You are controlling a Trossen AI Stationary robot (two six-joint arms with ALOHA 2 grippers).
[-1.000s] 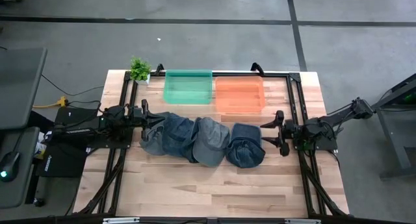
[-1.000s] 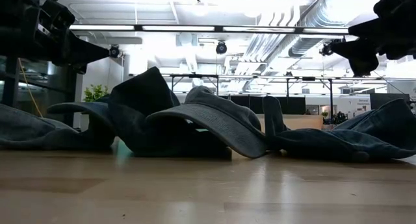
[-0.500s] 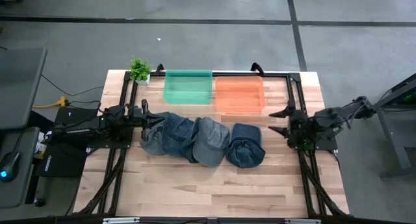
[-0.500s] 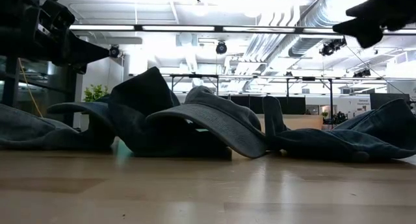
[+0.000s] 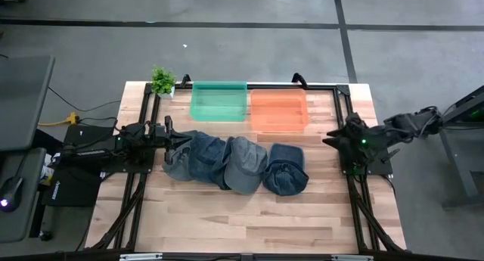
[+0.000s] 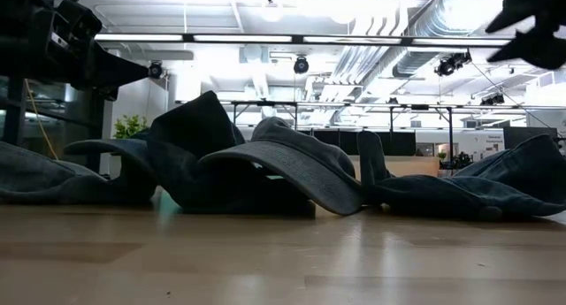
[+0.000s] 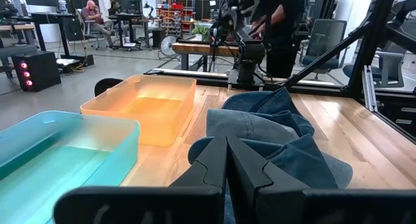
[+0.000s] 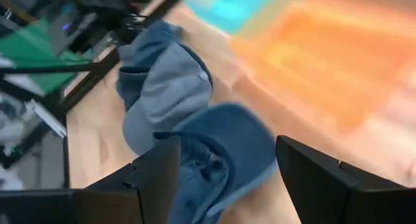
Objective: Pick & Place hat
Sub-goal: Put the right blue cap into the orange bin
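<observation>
Four denim hats lie in a row across the middle of the wooden table, overlapping one another. The rightmost denim hat is the darkest blue; next to it lies a grey-blue cap, then two more denim hats bunched at the left end. Behind the row, at the far edge, stand a green bin and, just beside it, an orange bin. A small potted plant sits at the far left corner.

The left end effector is at the left end of the row, its fingers closed together with nothing between them. The right end effector is raised above the table's right side, near the orange bin, its fingers spread wide and empty.
</observation>
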